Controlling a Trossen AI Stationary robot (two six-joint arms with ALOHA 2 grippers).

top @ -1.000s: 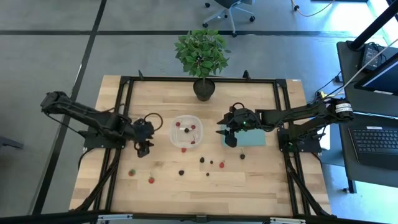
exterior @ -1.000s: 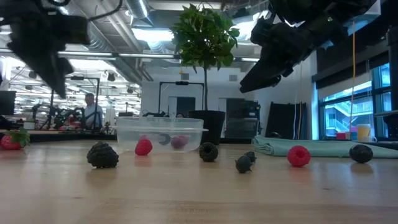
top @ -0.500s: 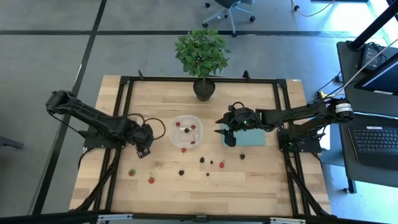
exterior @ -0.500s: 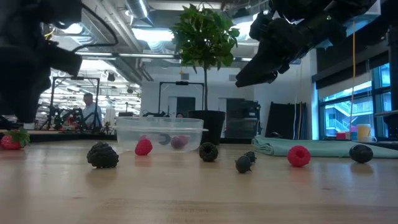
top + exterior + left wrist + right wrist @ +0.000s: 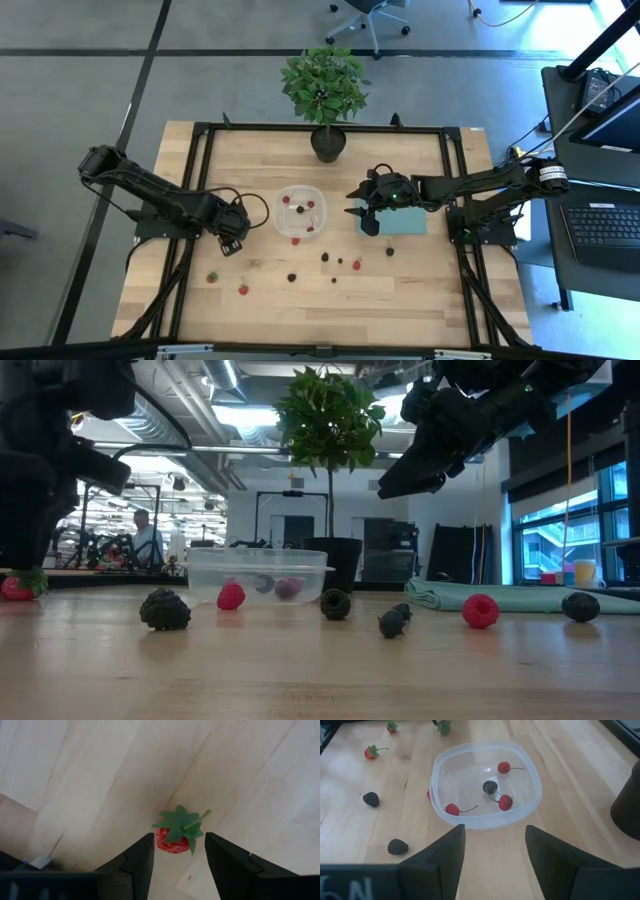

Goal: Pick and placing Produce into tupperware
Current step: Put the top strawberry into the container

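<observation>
High view, layout: tub (image 5: 301, 213) sits mid-tabletop (image 5: 400, 290), teal sheet (image 5: 405, 222) just to its right, potted plant (image 5: 325, 90) at the far edge.
Tub contents: three red berries and one dark one, seen clearly in the right wrist view (image 5: 485, 782).
Loose produce: dark berries (image 5: 325, 257) and a few red ones scattered on the tabletop in front of the tub; two more red ones (image 5: 243, 289) toward the front left.
Left gripper (image 5: 232, 243): low over the tabletop, left of the tub and apart from it. Jaws open, straddling a strawberry (image 5: 173, 836) with green leaves; the berry lies on the wood, fingers (image 5: 137, 862) either side, contact not clear.
Right gripper (image 5: 370, 222): hanging above the sheet's left edge, just right of the tub. Jaws open, holding nothing.
Low view, background: a person (image 5: 148, 540) far off in the room.
</observation>
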